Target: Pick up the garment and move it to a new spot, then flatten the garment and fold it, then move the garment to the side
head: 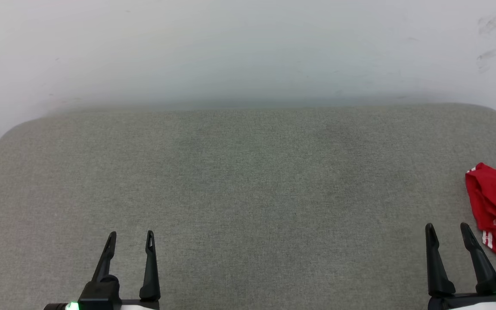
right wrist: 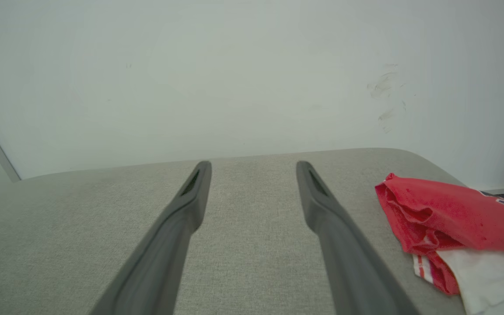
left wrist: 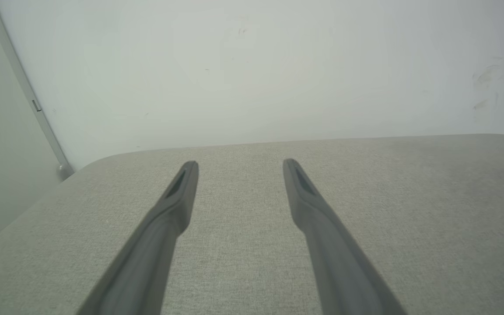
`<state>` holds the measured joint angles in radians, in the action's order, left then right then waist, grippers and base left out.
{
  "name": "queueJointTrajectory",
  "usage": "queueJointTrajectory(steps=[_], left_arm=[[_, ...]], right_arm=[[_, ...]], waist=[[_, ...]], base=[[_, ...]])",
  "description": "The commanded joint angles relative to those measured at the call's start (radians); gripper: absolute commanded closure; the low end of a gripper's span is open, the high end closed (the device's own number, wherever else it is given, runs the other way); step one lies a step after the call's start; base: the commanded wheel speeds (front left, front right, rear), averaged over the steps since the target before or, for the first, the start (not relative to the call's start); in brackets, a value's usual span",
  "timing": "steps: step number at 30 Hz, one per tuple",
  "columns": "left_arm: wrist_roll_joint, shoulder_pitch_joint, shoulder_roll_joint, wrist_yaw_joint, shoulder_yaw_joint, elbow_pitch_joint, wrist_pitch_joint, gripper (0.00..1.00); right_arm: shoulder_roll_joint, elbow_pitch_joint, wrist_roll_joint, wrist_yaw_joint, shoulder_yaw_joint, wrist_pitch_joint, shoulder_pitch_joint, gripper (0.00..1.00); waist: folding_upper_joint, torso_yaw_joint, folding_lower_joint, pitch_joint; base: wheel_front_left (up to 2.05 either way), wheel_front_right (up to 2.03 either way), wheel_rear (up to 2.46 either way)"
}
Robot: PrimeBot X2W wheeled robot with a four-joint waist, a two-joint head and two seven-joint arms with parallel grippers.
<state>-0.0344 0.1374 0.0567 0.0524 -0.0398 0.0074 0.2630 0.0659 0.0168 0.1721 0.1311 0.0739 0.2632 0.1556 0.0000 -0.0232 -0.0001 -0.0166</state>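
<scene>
The garment [head: 495,204] is a crumpled red shirt with a white panel and red-and-white striped trim, lying at the right edge of the grey cushioned surface [head: 248,193]. In the right wrist view the garment [right wrist: 453,218] lies just right of my fingers, with a dark numeral edge at its far right. My right gripper [head: 447,229] is open, its fingers a little left of the cloth, not touching it. My left gripper [head: 131,237] is open over bare fabric at the lower left. Both grippers [left wrist: 239,165] [right wrist: 254,166] hold nothing between their fingers.
A pale wall [head: 248,47] rises behind the surface, scuffed at its upper right. The surface has rounded far corners, and a grey strip [left wrist: 24,87] runs down the wall at the left.
</scene>
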Motion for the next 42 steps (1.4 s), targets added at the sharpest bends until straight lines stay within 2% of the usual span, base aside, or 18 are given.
queueJointTrajectory(steps=[1, 11, 12, 16, 42], left_arm=[[-0.003, 0.009, -0.001, -0.004, 0.002, 0.002, 0.002, 0.00], [-0.007, 0.010, -0.004, -0.003, 0.008, 0.006, 0.002, 0.00], [-0.006, 0.003, -0.003, -0.003, 0.008, 0.004, 0.000, 1.00], [-0.006, 0.010, -0.005, -0.001, 0.007, 0.042, -0.004, 1.00], [-0.511, -0.073, 0.008, -0.058, 0.035, 0.105, -0.106, 1.00]], right_arm=[[-0.005, 0.007, 0.005, -0.001, -0.005, 0.002, 0.016, 0.00], [-0.011, 0.002, 0.009, -0.001, -0.007, 0.002, 0.025, 0.00], [-0.006, 0.003, 0.007, 0.000, -0.008, 0.000, 0.019, 1.00], [-0.007, -0.034, 0.006, 0.000, -0.011, -0.003, 0.025, 1.00], [0.010, -0.101, 0.476, 0.000, -0.020, -0.099, -0.067, 1.00]], waist=[[0.0000, 0.000, 0.0001, -0.002], [0.0000, -0.003, 0.0001, -0.002], [0.0000, -0.003, 0.0001, -0.002], [0.0000, -0.003, 0.0001, -0.002], [0.0000, 0.003, 0.0001, 0.002]], base=[[0.00, 0.00, 0.00], [0.00, 0.00, 0.00], [0.00, 0.00, 0.00], [0.00, 0.00, 0.00], [0.00, 0.00, 0.00]])
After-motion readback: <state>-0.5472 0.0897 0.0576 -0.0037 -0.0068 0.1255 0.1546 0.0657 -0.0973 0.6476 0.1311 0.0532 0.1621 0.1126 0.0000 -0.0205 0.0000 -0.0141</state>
